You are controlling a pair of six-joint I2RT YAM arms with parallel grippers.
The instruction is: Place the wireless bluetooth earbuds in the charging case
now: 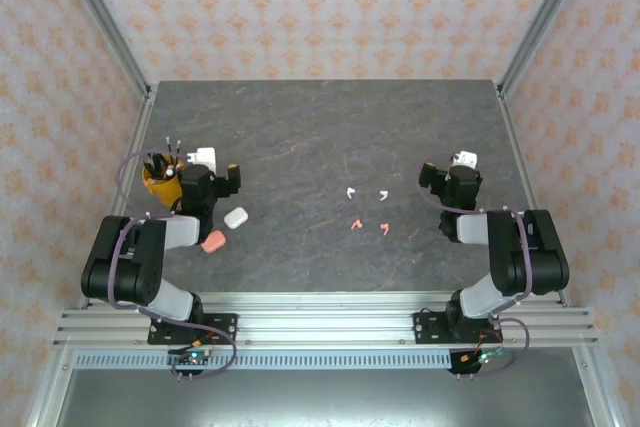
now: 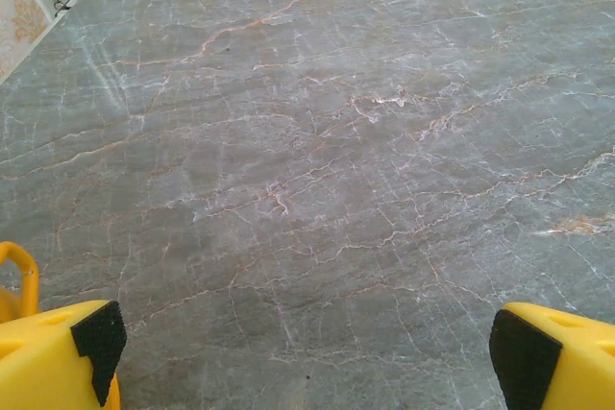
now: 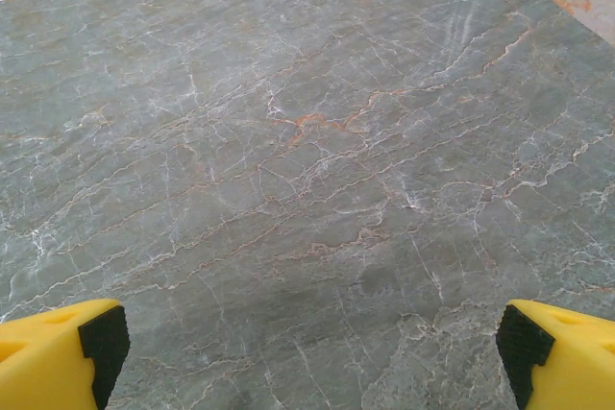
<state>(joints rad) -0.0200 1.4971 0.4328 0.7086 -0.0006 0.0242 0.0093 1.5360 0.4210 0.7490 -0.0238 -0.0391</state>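
Nothing is inserted yet. Nearest, a salmon-pink pebble-shaped charging case and, just beyond it, a white pebble-shaped charging case are seen at 9 o'clock of the tiny stemmed earbuds, well apart from them. Two salmon-pink earbuds are seen loose on the grey marbled table, with two white earbuds at their 12 o'clock. Farther on, the left fingers and right fingers are held wide and empty. All four insertions are judged outstanding.

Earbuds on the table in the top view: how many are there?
4, all on the grey marbled table, right of centre: left white curved earbud, right white earbud, and nearer the arms, left salmon-pink earbud, right salmon-pink earbud. None seems hidden.
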